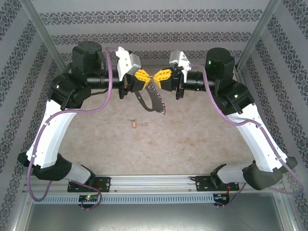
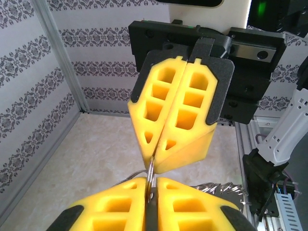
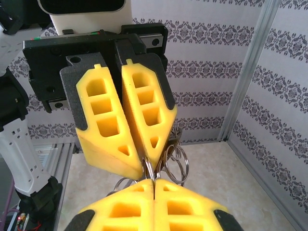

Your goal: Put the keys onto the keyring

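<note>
Pinching the keyring (image 1: pixel 152 87) from both sides, left gripper (image 1: pixel 148 77) and right gripper (image 1: pixel 158 77) are hovering tip-to-tip, keys (image 1: pixel 158 105) dangling at 6 o'clock over the beige speckled table (image 1: pixel 192 139), patterned-stripe walls (image 1: pixel 154 19) enclosing it.

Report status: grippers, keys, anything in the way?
Left gripper and right gripper both shut on keyring, tip to tip, mid-air. Keys dangle beneath. Yellow tag lies on table, not in the way.

You had a small yellow tag (image 1: pixel 134 124) lying flat on the beige table (image 1: pixel 192 139), approx centre, w/ a tiny speck (image 1: pixel 145 125) at its 3 o'clock. Patterned walls (image 1: pixel 144 19) stood at 12, 9 & 3.
</note>
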